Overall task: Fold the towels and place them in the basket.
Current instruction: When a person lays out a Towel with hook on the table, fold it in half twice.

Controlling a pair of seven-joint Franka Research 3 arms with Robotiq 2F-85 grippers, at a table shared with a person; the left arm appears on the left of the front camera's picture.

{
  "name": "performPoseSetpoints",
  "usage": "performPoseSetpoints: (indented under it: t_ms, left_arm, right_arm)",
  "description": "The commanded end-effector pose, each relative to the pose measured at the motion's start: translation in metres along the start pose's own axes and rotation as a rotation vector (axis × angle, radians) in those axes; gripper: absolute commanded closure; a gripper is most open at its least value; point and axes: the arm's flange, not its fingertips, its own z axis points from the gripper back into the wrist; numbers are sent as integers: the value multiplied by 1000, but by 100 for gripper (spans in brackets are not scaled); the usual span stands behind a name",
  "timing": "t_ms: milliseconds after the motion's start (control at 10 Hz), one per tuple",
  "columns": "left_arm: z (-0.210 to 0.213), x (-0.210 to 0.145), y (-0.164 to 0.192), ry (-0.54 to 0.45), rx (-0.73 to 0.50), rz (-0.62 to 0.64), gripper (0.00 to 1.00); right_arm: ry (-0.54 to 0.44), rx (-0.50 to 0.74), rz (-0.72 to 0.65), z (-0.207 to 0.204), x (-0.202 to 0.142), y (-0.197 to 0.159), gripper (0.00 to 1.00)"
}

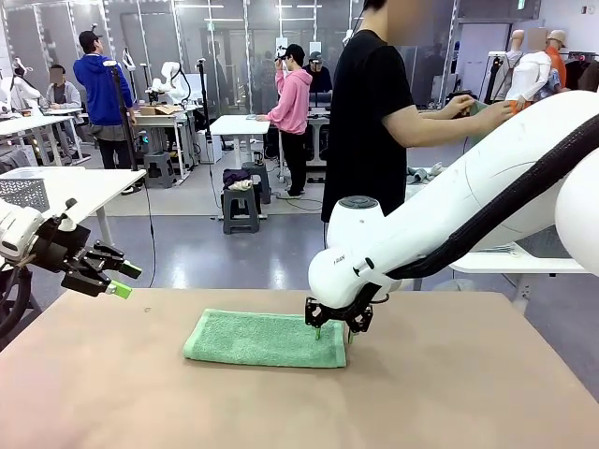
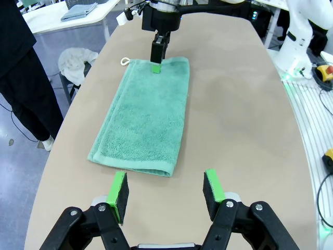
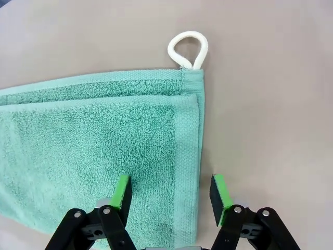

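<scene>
A mint green towel (image 1: 262, 339) (image 2: 145, 120) lies folded into a long strip on the brown table (image 1: 449, 383). Its white hanging loop (image 3: 188, 49) sticks out at one corner. My right gripper (image 1: 332, 329) (image 3: 170, 195) is down at the towel's right end, open. One pad (image 3: 123, 191) rests over the terry and the other over bare table beside the hem. My left gripper (image 1: 124, 281) (image 2: 166, 190) hangs open above the table's left side, short of the towel's near end, with nothing in it. The basket is on a white table at left.
A person in a black shirt (image 1: 370, 112) stands at the far side, hands turned to the right. A pale perforated basket (image 1: 23, 192) sits on a white table at left. Bare tabletop lies in front of and to the right of the towel.
</scene>
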Motion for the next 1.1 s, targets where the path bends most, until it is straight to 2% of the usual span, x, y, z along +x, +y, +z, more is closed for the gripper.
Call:
performPoseSetpoints:
  t_ms: [0,100,200,300,400,500,600,1000]
  left_arm:
    - [1,0,-2,-2,2,-12,27]
    - [1,0,-2,-2,2,-12,27]
    - [1,0,-2,-2,2,-12,27]
    - [1,0,-2,-2,2,-12,27]
    - [1,0,-2,-2,2,-12,27]
    - [1,0,-2,-2,2,-12,27]
    - [1,0,-2,-2,2,-12,27]
    - [1,0,-2,-2,2,-12,27]
  right_arm:
    - [-23,-31,-35,-5,4,7,42]
    - [-17,-35,-37,-6,3,8,43]
    - [-15,-39,-36,-5,4,9,61]
    - [-10,-43,-35,-6,3,9,63]
    - [-7,-52,-40,-7,2,10,81]
    - [-11,-71,-47,-9,1,12,82]
    - [-9,-90,-49,-10,1,13,100]
    - [-4,-116,-12,-7,1,8,100]
